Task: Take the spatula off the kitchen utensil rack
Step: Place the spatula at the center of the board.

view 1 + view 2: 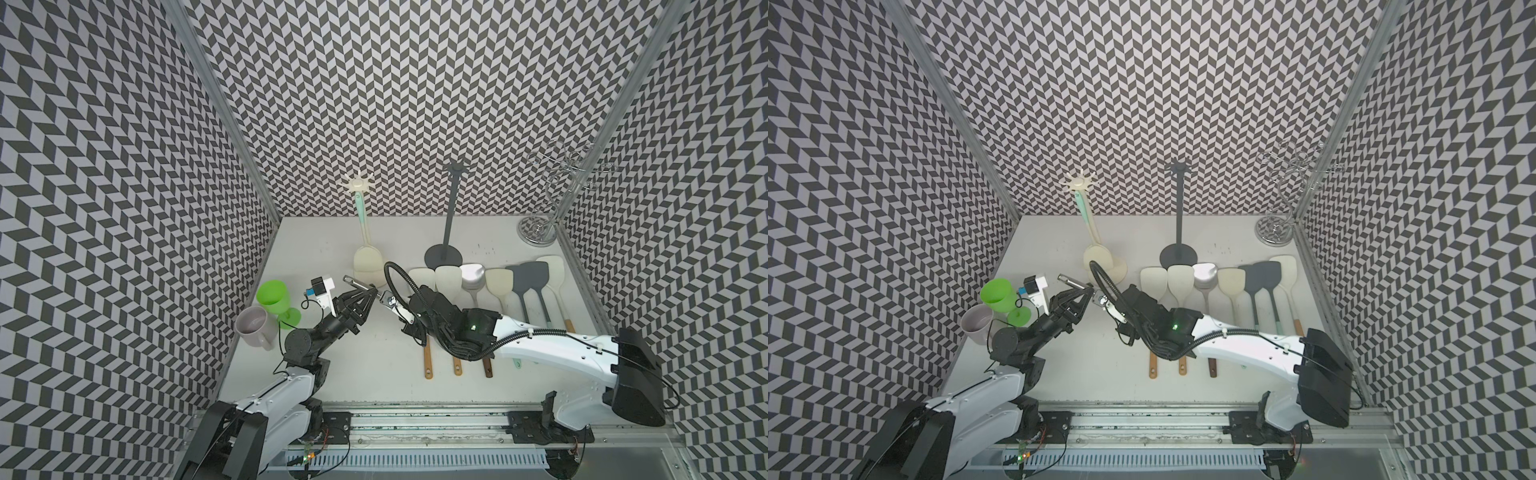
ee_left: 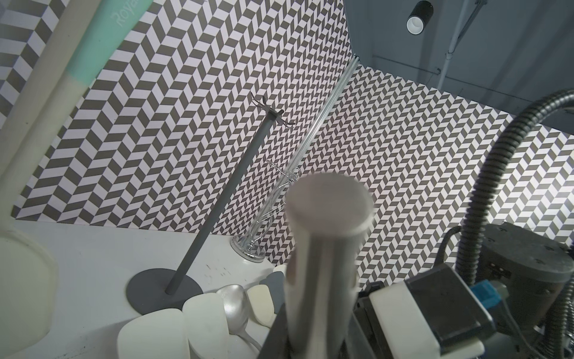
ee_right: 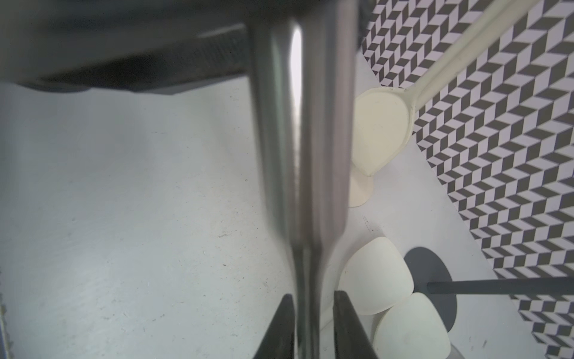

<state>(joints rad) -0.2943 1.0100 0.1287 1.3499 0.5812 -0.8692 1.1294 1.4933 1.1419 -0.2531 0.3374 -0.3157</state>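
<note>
Chevron walls (image 1: 415,104), white table (image 1: 374,357): our steel spatula (image 3: 304,140) hangs mid-air between both arms.
Our left gripper (image 1: 371,291) clamps the handle; the right gripper (image 3: 313,296) has jaws parted beside its neck, so we should back straight out.

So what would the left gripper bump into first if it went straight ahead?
Probably the right gripper, facing the left gripper almost tip to tip; depth is hard to judge.

At the back of the worktop (image 1: 374,357) stand a left rack (image 1: 356,187), a spatula (image 1: 366,262) hanging on it, a middle rack (image 1: 449,216) and a corner rack (image 1: 537,232). A row of utensils (image 1: 496,282) lies before them. Left of the row, a handle (image 1: 356,283) spans left claw (image 1: 371,291) and right claw (image 1: 385,300); farther left, a mug (image 1: 253,326) sits before a goblet (image 1: 272,293).
</note>
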